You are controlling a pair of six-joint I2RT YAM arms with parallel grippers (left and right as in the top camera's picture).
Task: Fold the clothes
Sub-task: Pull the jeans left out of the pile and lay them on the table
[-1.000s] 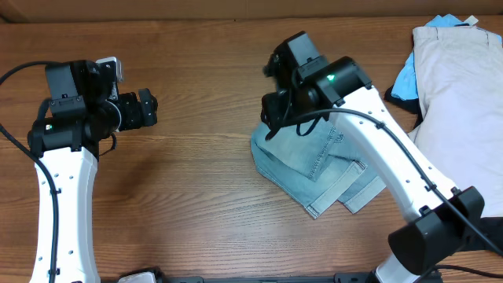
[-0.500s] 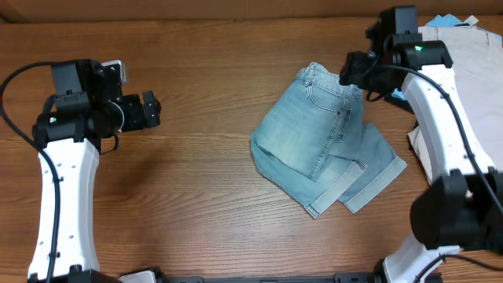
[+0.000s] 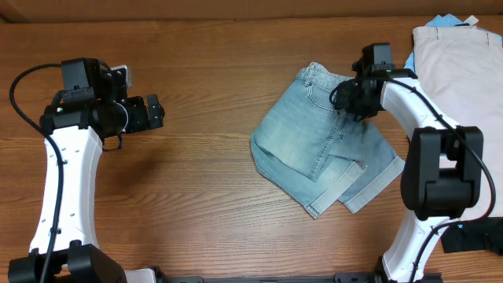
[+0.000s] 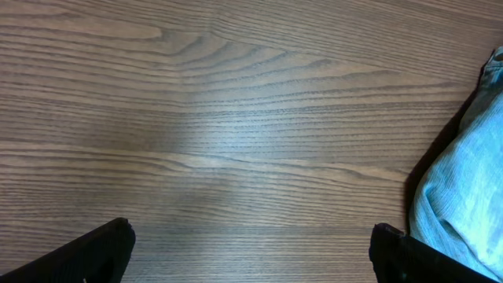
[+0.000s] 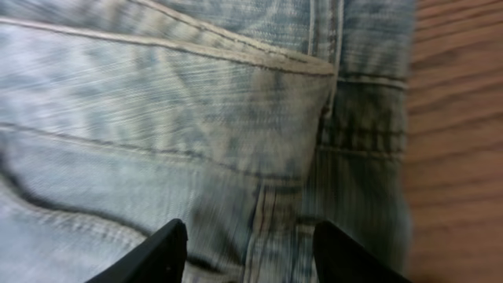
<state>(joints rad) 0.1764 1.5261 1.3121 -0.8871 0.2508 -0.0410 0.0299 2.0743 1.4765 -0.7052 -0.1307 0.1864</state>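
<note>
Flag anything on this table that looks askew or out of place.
The denim shorts lie diagonally on the table, not squared to its edge, and the fold is uneven: the two cuffed hems at the lower right are staggered, one poking past the other. Nothing looks damaged or spilled.

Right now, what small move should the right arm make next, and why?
Probably lower the right end effector onto the shorts and close on the denim. Its fingers are open, with a stitched seam just ahead of them, and nothing is gripped. The shorts lie spread on the table, so a grip must come before any fold.
</note>
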